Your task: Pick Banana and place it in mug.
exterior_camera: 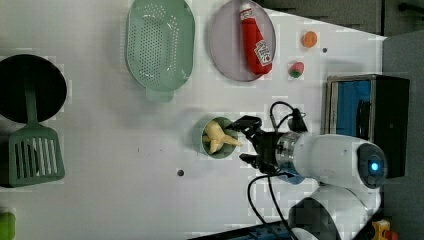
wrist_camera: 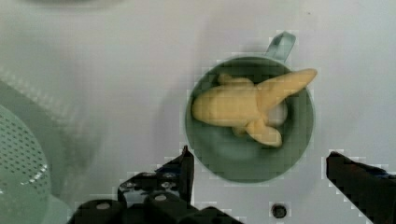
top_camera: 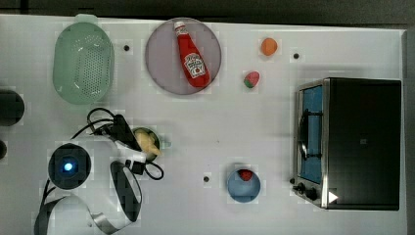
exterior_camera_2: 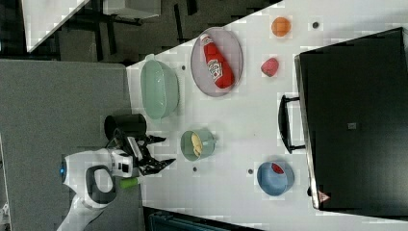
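Banana (wrist_camera: 247,108) sits inside the mug (wrist_camera: 219,154), one pale tip poking up over the rim next to the stub handle. Nothing grips it.

Claw (wrist_camera: 259,172) hangs just beside the mug, jaws spread wide, empty. In the wrist view the two dark fingers (wrist_camera: 180,170) stand either side of the mug's rim, clear of the banana. In the left view the claw (exterior_camera: 246,140) sits at the mug's (exterior_camera: 199,142) side, fingers splayed, one banana (exterior_camera: 217,137) tip pointing toward them. In the right view the claw (exterior_camera_2: 161,153) is apart from the mug (exterior_camera_2: 208,144), with bare table between them.

Mug stands around the middle of the table (top_camera: 235,122), upright, toward the arm's side.

Rest of the table, per the top view:
- pale green perforated basket (top_camera: 83,61) near the far left corner
- grey plate (top_camera: 161,63) with a ketchup bottle (top_camera: 192,55) lying on it, at the far edge
- orange ball (top_camera: 268,46) and a red-green strawberry (top_camera: 251,79), further along the top view's right
- blue bowl (top_camera: 243,191) with something red in it, near the front edge
- toaster oven (top_camera: 362,142) at the right edge

The left view shows a green spatula (exterior_camera: 32,150) lying across a dark pan (exterior_camera: 50,80).
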{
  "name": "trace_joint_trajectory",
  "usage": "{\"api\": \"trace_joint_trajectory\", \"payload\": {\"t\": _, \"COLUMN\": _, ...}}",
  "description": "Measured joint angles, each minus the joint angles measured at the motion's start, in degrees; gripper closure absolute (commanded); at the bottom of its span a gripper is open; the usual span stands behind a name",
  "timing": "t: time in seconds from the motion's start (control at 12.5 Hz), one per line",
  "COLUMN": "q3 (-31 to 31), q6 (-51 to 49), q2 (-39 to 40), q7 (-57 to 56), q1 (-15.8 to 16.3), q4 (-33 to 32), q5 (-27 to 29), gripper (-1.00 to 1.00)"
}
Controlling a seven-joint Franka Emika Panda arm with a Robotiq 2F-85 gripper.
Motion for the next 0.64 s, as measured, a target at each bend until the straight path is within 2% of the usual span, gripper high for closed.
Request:
{"api": "trace_joint_trajectory", "payload": {"t": 0.16, "q3": -1.5, "q6": -5.8, "q2": -4.2, "q7": -1.0, "q1": 0.4, "q4": 2.5, "q5": -1.1, "gripper": -1.00}}
{"api": "trace_joint_trajectory", "payload": {"t": 0.4, "q3": -8.6, "q6": -20.7, "q2": -10.3, "q7": -8.4, "q1": 0.8, "q4": 11.4, "q5": 0.8, "gripper": -1.00}}
{"api": "trace_joint_trajectory", "payload": {"t": 0.56, "q3": -13.9, "q6": -30.8, "q2": -13.5, "q7": -14.5, "q1": -0.1, "q4": 17.0, "q5": 0.2, "gripper": -1.00}}
{"api": "trace_joint_trajectory", "payload": {"t": 0.64, "q3": -16.6, "q6": -34.4, "q2": -15.5, "q7": -18.2, "q1": -2.4, "q4": 20.7, "q5": 0.2, "gripper": -1.00}}
